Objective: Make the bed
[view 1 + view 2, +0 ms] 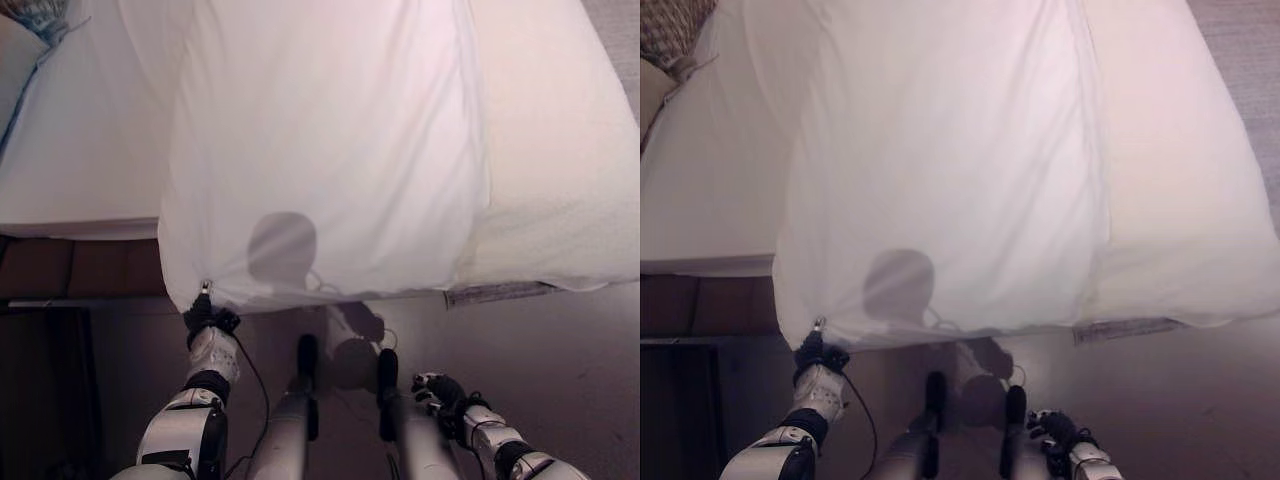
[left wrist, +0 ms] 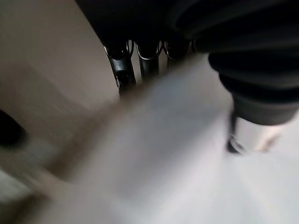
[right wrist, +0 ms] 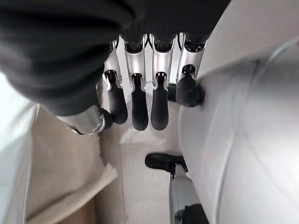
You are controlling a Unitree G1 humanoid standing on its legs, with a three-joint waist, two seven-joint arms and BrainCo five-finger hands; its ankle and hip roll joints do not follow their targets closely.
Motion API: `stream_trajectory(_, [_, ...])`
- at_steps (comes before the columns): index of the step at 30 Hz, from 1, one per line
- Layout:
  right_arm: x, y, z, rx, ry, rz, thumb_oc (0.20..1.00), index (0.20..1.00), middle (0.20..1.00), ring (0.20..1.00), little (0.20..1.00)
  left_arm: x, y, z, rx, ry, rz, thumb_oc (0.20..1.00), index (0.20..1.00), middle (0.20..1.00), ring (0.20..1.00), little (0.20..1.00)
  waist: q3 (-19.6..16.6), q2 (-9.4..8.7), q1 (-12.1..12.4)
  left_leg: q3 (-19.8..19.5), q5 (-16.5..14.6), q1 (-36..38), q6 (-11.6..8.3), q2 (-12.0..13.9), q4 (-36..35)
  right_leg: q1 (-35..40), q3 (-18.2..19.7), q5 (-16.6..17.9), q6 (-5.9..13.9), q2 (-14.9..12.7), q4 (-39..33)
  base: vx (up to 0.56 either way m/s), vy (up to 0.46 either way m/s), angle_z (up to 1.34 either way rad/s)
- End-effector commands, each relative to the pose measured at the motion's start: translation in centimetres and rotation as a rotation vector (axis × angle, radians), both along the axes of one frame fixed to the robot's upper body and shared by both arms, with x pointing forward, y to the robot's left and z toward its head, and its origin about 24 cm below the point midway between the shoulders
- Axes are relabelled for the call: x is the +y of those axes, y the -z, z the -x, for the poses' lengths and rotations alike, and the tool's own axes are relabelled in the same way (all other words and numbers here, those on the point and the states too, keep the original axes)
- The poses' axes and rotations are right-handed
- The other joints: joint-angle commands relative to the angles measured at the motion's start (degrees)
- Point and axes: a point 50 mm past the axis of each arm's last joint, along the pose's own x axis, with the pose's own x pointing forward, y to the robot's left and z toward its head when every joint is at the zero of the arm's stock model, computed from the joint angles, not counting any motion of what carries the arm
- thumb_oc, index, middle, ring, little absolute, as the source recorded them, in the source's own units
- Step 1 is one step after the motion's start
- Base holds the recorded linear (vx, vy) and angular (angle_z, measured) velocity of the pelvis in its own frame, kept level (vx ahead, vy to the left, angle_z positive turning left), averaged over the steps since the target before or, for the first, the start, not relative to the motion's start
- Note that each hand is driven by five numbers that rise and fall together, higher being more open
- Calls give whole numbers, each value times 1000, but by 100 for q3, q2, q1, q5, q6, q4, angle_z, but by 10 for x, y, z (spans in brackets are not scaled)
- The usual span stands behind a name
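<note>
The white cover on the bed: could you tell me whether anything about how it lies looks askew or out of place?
Yes. The white cover lies as a strip over the mattress, leaving it bare on both sides, and overhangs the near long edge. The left hand is at its near corner. The edge of a rug sticks out under the mattress edge.

A pale, smooth floor (image 1: 560,370) is stretching across the near part of the room, catching soft light and carrying a few dim shadows. A dark wooden base (image 1: 80,268) of reddish-brown panels is showing at the left, with a darker piece of furniture (image 1: 45,390) sitting just below it in shade. At the far right corner a strip of grey carpet (image 1: 615,40) is showing. A patterned cushion (image 1: 670,30) is lying at the far left corner.
</note>
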Motion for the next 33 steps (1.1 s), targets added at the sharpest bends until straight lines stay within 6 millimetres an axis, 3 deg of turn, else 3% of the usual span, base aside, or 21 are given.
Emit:
stream_trajectory(1, [13,17,27,110,22,-11,1000,1000,1000,1000,1000,26,74,139,521,-101,-25,1000,1000,1000,1000,1000,-157,-530,189,163,-246,-355,93,-327,300,-409,192,743,395,-261,-436,0,0,0])
stream_trajectory(6, [9,9,17,7,59,-34,1000,1000,1000,1000,1000,2,74,121,441,151,-100,1000,1000,1000,1000,1000,-171,-466,174,106,-236,-313,105,-351,298,-332,167,748,406,-258,-472,14,-17,11])
stream_trajectory(10, [12,-2,3,-106,56,-66,1000,1000,1000,1000,1000,-9,72,116,363,244,-104,1000,1000,1000,1000,1000,-147,-402,184,62,-196,-310,94,-371,260,-311,134,760,414,-256,-511,-1,-10,7])
stream_trajectory(15, [13,-18,-12,-224,36,-73,1000,1000,1000,1000,1000,-15,74,123,365,344,-157,1000,1000,1000,1000,1000,-166,-343,210,29,-166,-308,83,-371,215,-290,109,765,426,-260,-560,2,-9,3])
stream_trajectory(17, [18,-27,-18,-284,-3,-85,1000,1000,1000,1000,1000,-17,64,113,291,439,-256,1000,1000,1000,1000,1000,-182,-329,222,12,-156,-313,78,-378,206,-287,104,759,429,-259,-565,2,-22,1])
stream_trajectory(19, [24,-47,-24,-416,-74,-149,1000,1000,1000,1000,1000,-24,37,94,93,735,-404,1000,1000,1000,1000,1000,-182,-325,249,-21,-142,-310,67,-381,184,-272,77,744,443,-258,-582,1,-35,5])
stream_trajectory(21, [24,-51,-23,-438,-100,-159,1000,1000,1000,1000,1000,-24,32,92,50,806,-405,1000,1000,1000,1000,1000,-197,-325,247,-34,-136,-325,63,-382,177,-282,55,740,449,-268,-587,-1,-14,11])
stream_trajectory(23, [26,-69,-29,-517,-221,-229,1000,1000,1000,1000,1000,-35,11,75,-119,1084,-393,1000,1000,1000,1000,1000,-226,-334,216,-54,-149,-332,57,-385,163,-293,50,719,457,-276,-578,-2,-6,3])
stream_trajectory(28, [34,-94,-45,-540,-491,-317,1000,1000,1000,1000,1000,-67,-47,39,-445,1410,-356,1000,1000,1000,1000,1000,-259,-355,183,-62,-165,-413,52,-405,178,-407,39,729,453,-285,-542,-8,1,1])
stream_trajectory(30, [35,-96,-50,-529,-520,-327,1000,1000,1000,1000,1000,-72,-55,33,-464,1470,-381,1000,1000,1000,1000,1000,-276,-356,176,-59,-155,-451,53,-407,177,-452,40,741,451,-286,-538,0,0,0])
stream_trajectory(32, [46,-108,-62,-532,-608,-359,1000,1000,1000,1000,1000,-83,-71,17,-515,1568,-407,1000,1000,1000,1000,1000,-263,-371,155,-27,-151,-520,50,-398,214,-545,60,745,445,-283,-490,-32,7,-1])
stream_trajectory(33, [57,-121,-74,-557,-658,-388,1000,1000,1000,1000,1000,-96,-89,4,-578,1633,-386,1000,1000,1000,1000,1000,-216,-377,140,-17,-142,-623,48,-398,274,-672,86,744,434,-266,-423,-87,17,-2])
